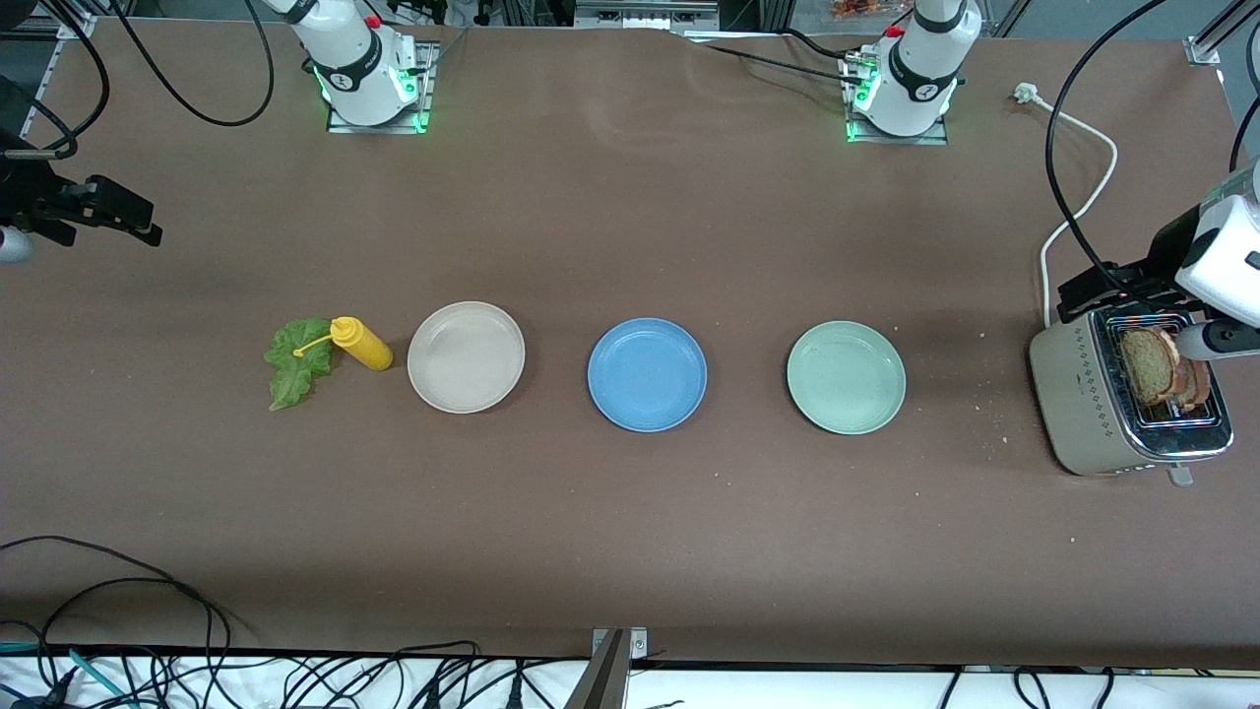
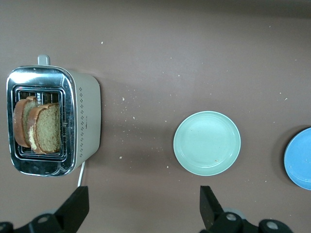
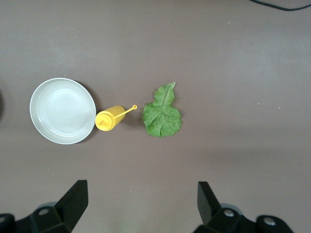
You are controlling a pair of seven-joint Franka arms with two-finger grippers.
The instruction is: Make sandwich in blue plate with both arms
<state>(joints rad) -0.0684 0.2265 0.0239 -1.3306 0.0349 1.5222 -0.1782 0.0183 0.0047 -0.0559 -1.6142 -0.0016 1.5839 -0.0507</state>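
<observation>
At table centre sits the blue plate [image 1: 647,374], bare, with nothing of the sandwich on it yet. From it, the pale green plate [image 1: 846,377] lies at 3 o'clock and the beige plate [image 1: 466,356] at 9 o'clock. Two bread slices [image 1: 1162,366] stand upright in the toaster [image 1: 1122,404], so they probably require lifting out from above. The left gripper [image 2: 141,208] hovers near the toaster, fingers spread and empty. The lettuce leaf [image 1: 295,360] lies flat beside the mustard bottle [image 1: 361,344]. The right gripper [image 3: 141,206] hangs near the leaf, fingers apart, carrying nothing.
</observation>
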